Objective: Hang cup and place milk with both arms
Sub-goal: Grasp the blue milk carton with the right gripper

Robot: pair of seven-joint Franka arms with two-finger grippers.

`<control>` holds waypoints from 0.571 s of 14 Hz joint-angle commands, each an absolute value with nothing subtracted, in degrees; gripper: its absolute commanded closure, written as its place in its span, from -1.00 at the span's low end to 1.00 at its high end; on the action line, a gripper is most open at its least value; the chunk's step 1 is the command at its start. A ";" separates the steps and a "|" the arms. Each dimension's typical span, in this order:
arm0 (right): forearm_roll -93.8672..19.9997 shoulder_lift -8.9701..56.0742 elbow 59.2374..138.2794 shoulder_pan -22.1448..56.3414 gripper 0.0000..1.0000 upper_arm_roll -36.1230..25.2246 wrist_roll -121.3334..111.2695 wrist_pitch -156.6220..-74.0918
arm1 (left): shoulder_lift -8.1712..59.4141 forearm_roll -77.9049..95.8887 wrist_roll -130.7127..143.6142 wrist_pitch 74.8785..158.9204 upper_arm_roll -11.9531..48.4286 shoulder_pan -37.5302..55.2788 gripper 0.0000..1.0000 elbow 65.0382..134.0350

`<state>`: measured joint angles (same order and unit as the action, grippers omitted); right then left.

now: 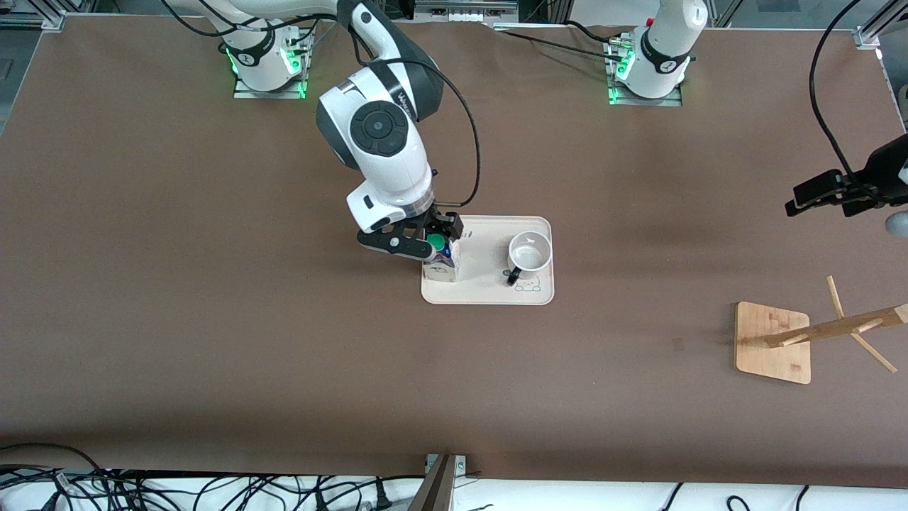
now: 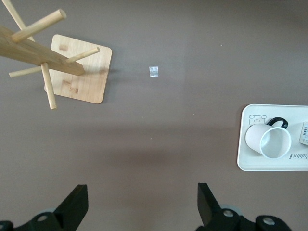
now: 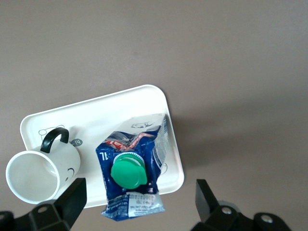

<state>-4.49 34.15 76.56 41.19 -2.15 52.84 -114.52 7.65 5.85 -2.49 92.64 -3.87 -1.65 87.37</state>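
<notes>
The right end effector hangs directly over the milk, which stands upright at the tray's end toward the right arm. In the right wrist view the two black fingers are spread wide, one on each side of the carton's green cap, and they hold nothing; the carton sits in the gap between them but is not yet touched. The carton's long axis is vertical, so it points straight up at the end effector, and the coming move looks like a plain descent with a squeeze across the carton's body (the gable top sits a little skewed to the finger line, so the wrist may need a slight turn first).

The cup stands upright on the same tray, beside the milk toward the left arm's end, its black handle turned toward the front camera. The right arm is much the nearer to both things.

The wooden rack stands on the desk, well apart from the tray, at the left arm's end. The left end effector waits high over that end of the desk, its fingers wide apart and empty.
</notes>
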 commanded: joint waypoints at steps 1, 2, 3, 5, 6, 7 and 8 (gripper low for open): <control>-5.28 36.21 75.14 43.23 -1.00 -2.64 54.93 -116.88 | 8.26 6.07 -2.90 92.02 -3.34 -2.03 -1.00 86.48; -5.19 36.65 75.67 43.85 -1.00 -2.72 54.93 -117.68 | 8.26 5.98 -2.90 91.50 -3.25 -1.93 -1.00 86.31; -4.66 36.74 76.46 43.86 -1.00 -2.72 54.84 -118.03 | 8.26 6.06 -2.90 91.41 -3.25 -1.93 -1.00 85.70; -4.22 37.00 77.51 43.86 -0.93 -2.81 54.06 -118.21 | 8.26 6.15 -2.81 90.80 -3.25 -1.76 -1.00 84.64; -3.52 37.00 78.22 43.86 -0.78 -2.81 53.62 -118.30 | 8.70 6.33 -2.90 90.79 -3.08 -1.58 -1.00 84.55; -3.17 37.00 78.48 43.77 -0.58 -2.81 53.09 -118.30 | 8.79 6.59 -2.90 90.79 -2.99 -1.50 -1.00 84.38; -3.16 37.00 78.75 43.68 -0.36 -2.81 52.56 -118.21 | 8.70 6.77 -3.07 90.79 -2.99 -1.58 -1.00 84.38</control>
<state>-3.79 37.60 77.57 43.49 -2.47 53.55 -117.62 8.33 5.85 -2.50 91.99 -3.18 -1.53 85.76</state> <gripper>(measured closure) 0.167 0.000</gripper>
